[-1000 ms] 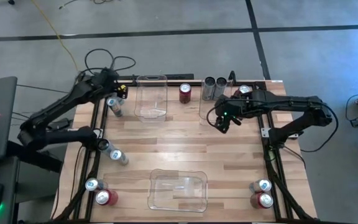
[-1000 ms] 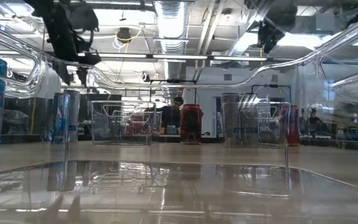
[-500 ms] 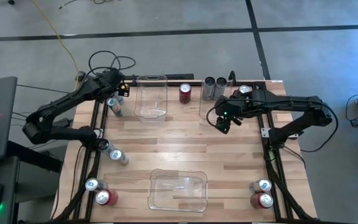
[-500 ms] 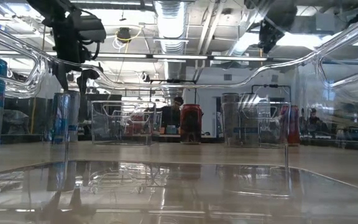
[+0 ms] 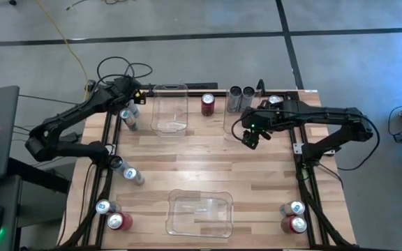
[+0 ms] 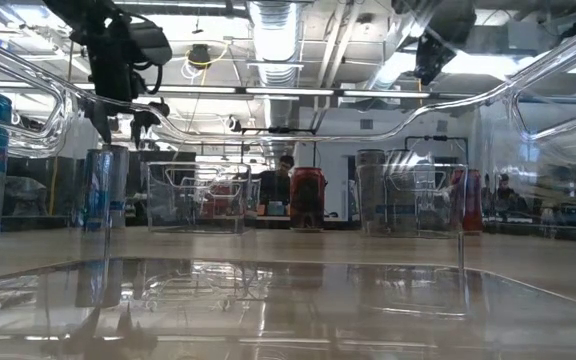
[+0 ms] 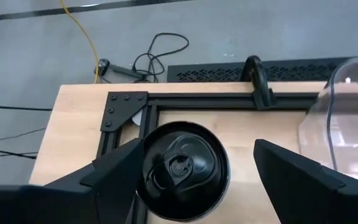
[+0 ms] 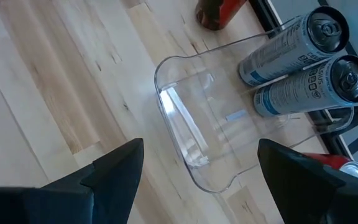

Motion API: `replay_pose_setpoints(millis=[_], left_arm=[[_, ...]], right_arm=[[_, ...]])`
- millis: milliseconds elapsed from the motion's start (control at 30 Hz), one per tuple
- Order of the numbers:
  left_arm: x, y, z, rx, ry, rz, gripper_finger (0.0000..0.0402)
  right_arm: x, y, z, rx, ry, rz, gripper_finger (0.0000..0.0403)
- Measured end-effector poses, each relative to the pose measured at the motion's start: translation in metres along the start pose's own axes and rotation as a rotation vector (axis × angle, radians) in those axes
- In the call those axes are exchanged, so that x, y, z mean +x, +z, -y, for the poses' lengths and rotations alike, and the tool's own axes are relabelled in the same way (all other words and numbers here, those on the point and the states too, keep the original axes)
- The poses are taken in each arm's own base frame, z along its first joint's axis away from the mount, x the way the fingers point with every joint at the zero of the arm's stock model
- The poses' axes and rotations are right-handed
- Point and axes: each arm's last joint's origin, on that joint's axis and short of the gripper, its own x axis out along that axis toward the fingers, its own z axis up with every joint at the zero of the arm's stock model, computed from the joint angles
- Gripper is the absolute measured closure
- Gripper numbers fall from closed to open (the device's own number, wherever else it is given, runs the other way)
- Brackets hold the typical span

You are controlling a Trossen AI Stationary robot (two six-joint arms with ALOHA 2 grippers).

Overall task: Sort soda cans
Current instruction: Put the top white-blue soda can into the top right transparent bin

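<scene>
Hovering over a can (image 7: 180, 169) at the counter's (image 5: 201, 160) far left corner, the left pincer (image 5: 130, 98) stands apart; next, lower and clamp. Right pincer (image 5: 250, 137) waits apart.

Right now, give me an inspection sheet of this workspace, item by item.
Surface: wooden table with a black frame.
Job's things: red can at the far edge; two grey cans in the far right bin; further cans at the left edge and both near corners.
Clutter: three clear bins, two empty as far as seen.
Grippers: left gripper open, above a dark-topped can at the far left; right gripper open, over the far right bin.
Cables: black loops and a yellow cable on the floor.
Surroundings: grey floor; a person far behind.
</scene>
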Motion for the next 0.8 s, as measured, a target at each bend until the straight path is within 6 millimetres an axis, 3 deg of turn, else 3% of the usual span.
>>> replay_pose_setpoints(millis=[600,800], left_arm=[[-0.005,-0.011,-0.004,-0.078,0.139,0.005,0.0099],[0.002,-0.022,-0.004,-0.09,0.148,-0.007,0.0099]], right_arm=[[0.0,0.0,0.0,-0.017,-0.001,-0.004,0.007],[0.0,0.0,0.0,-0.017,-0.001,-0.004,0.007]])
